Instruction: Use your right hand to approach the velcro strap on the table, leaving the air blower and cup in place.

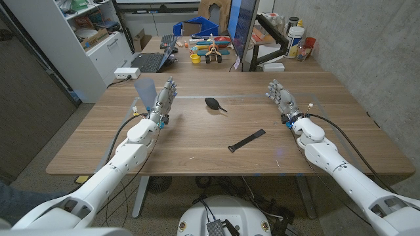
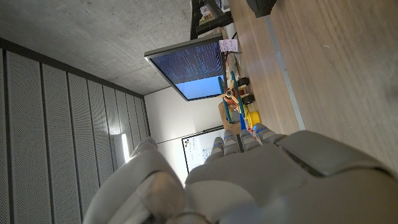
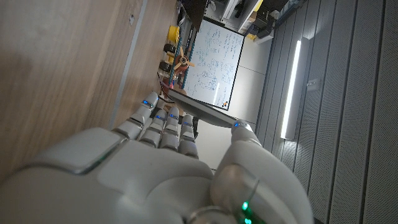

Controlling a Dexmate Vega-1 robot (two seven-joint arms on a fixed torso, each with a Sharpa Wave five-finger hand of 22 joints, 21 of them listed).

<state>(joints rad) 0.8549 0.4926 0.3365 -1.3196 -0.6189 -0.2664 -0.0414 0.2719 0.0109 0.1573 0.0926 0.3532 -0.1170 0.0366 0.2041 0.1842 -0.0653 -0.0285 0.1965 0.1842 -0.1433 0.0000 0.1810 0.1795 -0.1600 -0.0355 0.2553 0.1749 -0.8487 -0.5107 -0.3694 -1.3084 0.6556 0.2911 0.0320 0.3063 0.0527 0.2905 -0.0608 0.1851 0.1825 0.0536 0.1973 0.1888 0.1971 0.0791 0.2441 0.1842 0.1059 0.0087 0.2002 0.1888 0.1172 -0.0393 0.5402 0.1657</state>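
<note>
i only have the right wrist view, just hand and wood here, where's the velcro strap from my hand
Observer: In the head view the velcro strap lies flat on the table, on the near side of the right hand and toward the table's middle.
Operator: anything between them
Observer: Bare wood only; the air blower sits farther toward the middle, apart from the strap.
Operator: and the cup
Observer: A clear bluish cup stands beside the left hand, across the table from the strap.
Operator: left hand holding it
Observer: No, its fingers are spread and it holds nothing.
</note>
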